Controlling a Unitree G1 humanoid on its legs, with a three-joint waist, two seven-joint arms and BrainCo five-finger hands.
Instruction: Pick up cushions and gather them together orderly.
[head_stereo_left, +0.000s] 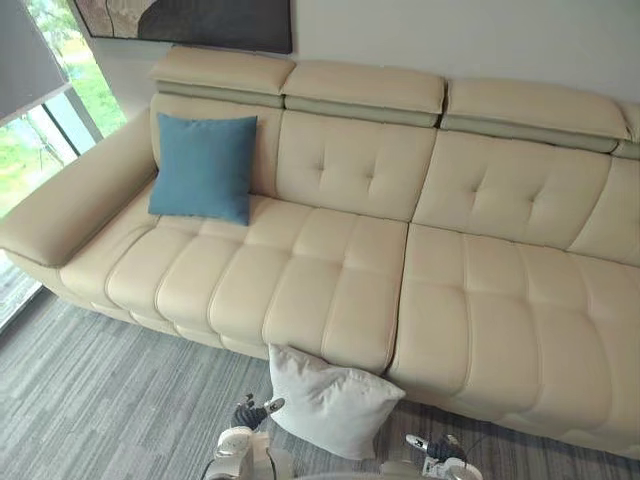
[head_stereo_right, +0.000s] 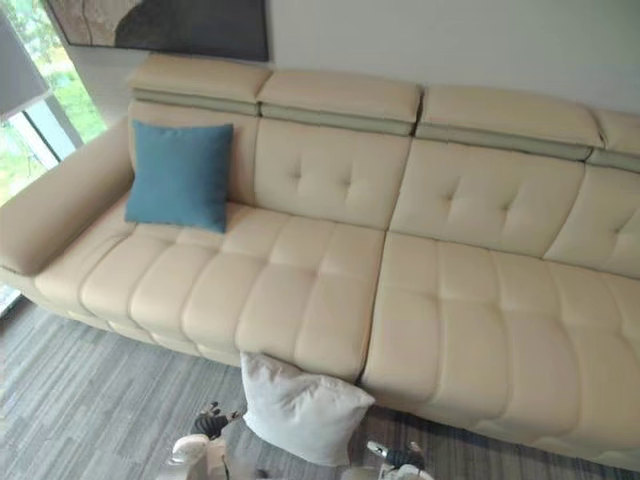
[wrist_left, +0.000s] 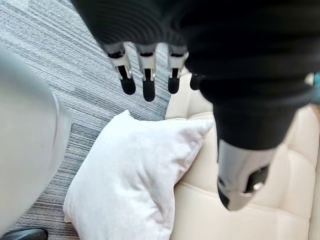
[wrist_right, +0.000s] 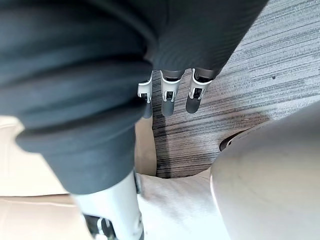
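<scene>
Your target sits at the bottom centre of the frame: the white square fabric cushion is down on the grey striped carpet, leaning against the front edge of the cream tufted leather sofa. It lies between your two hands. Your left hand is just beside the cushion's left edge, lower centre-left of the frame, with its fingers straight, its thumb held wide and nothing in it. Your right hand is at the bottom edge, near the cushion's right corner, its fingers hanging loose and empty too. The left looks the nearer, I'd say, with the cushion just to its right in the frame. The cushion's top edge runs along the sofa front, slanting down to the right. The blue square fabric cushion stands upright against the sofa back at the upper left, well apart from the white one. That is probably where you gather them.
</scene>
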